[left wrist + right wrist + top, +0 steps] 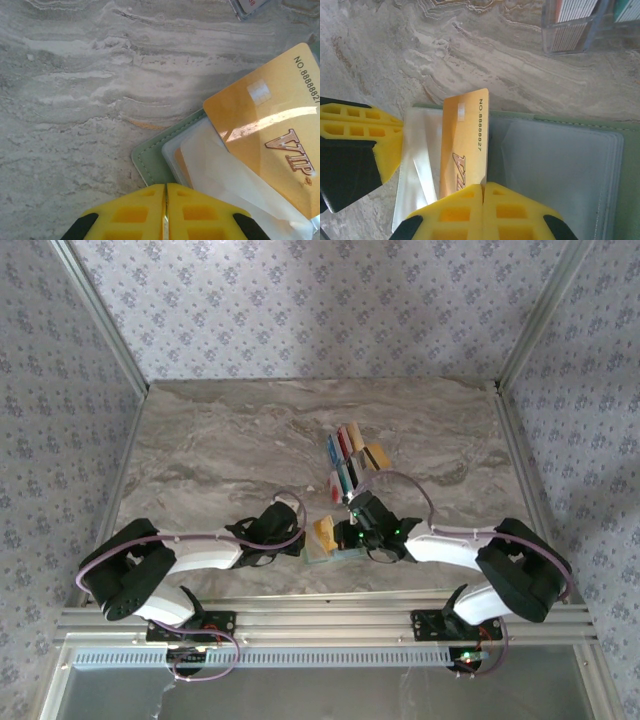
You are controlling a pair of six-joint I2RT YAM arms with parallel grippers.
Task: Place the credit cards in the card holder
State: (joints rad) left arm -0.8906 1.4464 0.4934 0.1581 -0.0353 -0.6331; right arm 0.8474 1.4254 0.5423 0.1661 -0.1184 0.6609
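The table (220, 440) is showing grey marble with pale veins. The card (465, 145) is gleaming gold with bronze lettering, and the card holder (150, 161) is showing sage green around clear sleeves. The left gripper (165, 190) and right gripper (484, 186) are showing yellow and black. The other cards (345, 440) are showing red, blue, teal and tan.

Card (465, 145) over the card holder (560, 160), other cards (350, 455) behind.

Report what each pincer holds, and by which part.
The right pincer pinches the gold credit card at one short end. The left pincer is shut at a corner of the card holder; whether it grips it cannot be told.
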